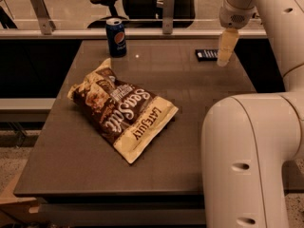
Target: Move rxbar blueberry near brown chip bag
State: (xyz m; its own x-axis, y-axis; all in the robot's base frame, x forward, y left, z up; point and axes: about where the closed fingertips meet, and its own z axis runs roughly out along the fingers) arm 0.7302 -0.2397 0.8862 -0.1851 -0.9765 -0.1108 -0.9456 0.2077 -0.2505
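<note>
The rxbar blueberry (205,55) is a small flat dark wrapper lying on the table's far right part. The brown chip bag (121,111) lies crinkled at the table's left middle, with "Sea Salt" and "LATE JULY" lettering facing up. My gripper (223,61) hangs from the arm at the top right, pointing down. It is right at the bar's right end and covers that end in this view. The bar and the bag are far apart.
An upright blue Pepsi can (115,37) stands at the table's far left, behind the bag. The grey table (190,103) has a rail and office chairs behind it. My large white arm segment (247,160) fills the lower right foreground.
</note>
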